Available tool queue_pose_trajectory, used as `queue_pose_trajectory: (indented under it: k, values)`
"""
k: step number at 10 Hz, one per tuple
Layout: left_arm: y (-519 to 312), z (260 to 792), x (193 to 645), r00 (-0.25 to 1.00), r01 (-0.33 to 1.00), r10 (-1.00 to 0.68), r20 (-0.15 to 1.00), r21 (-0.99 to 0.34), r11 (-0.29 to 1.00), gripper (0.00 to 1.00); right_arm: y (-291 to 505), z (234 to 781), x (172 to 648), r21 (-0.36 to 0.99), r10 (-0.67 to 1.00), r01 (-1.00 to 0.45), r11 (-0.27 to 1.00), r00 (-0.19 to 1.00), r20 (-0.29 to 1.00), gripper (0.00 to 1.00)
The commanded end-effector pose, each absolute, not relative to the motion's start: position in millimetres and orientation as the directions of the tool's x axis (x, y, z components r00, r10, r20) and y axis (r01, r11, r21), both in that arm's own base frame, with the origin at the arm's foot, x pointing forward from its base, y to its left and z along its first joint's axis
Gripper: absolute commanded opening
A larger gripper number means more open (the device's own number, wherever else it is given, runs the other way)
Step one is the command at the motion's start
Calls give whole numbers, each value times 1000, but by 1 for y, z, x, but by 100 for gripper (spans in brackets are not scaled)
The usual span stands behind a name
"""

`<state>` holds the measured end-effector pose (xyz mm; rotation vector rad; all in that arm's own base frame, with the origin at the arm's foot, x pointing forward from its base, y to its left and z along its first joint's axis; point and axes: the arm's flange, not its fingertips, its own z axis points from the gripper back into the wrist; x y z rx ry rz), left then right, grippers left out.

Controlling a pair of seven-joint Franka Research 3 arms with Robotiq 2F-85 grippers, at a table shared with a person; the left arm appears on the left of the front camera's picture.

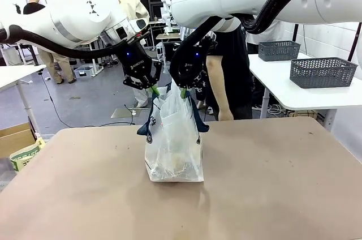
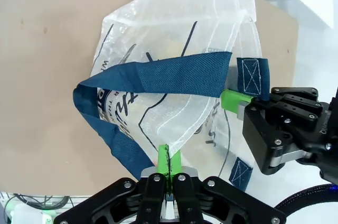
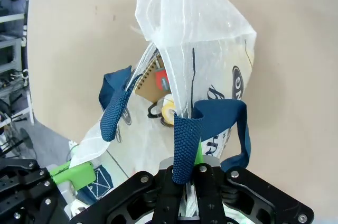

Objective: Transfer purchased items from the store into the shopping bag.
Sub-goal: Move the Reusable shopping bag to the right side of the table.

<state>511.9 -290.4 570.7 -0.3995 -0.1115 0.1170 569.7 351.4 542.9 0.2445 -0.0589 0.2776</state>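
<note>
The shopping bag (image 1: pixel 172 144) stands upright near the middle of the table (image 1: pixel 283 195), well clear of every edge, its top held up between the two arms. The left end effector (image 1: pixel 153 88) and right end effector (image 1: pixel 184 91) each pinch its rim from opposite sides. From the left wrist, the green pads (image 2: pixel 162 156) are clamped shut on thin film beside a navy strap (image 2: pixel 169 76). From the right wrist, the jaws are closed on the rim where a strap loops over them; a tan-brown packet (image 3: pixel 150 84) and a small red piece (image 3: pixel 162 78) lie inside. The film looks light, limp and slippery, so the stitched strap ends seem the surest hold.
</note>
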Motion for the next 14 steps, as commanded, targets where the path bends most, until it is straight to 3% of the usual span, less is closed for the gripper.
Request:
queue_pose_trajectory:
  k: [1, 7, 14]
  values:
    - [-289, 572, 511, 986, -83, 130, 100, -381, 921, 0, 352, 545, 568, 232, 267, -282, 931, 959, 91, 0]
    - [-289, 565, 507, 984, -44, 119, 133, -467, 883, 0, 343, 540, 582, 368, 105, -92, 925, 994, -14, 0]
    - [-318, 557, 508, 982, 46, 55, 182, -509, 859, 0, 346, 538, 583, 393, 35, -20, 919, 999, -32, 0]
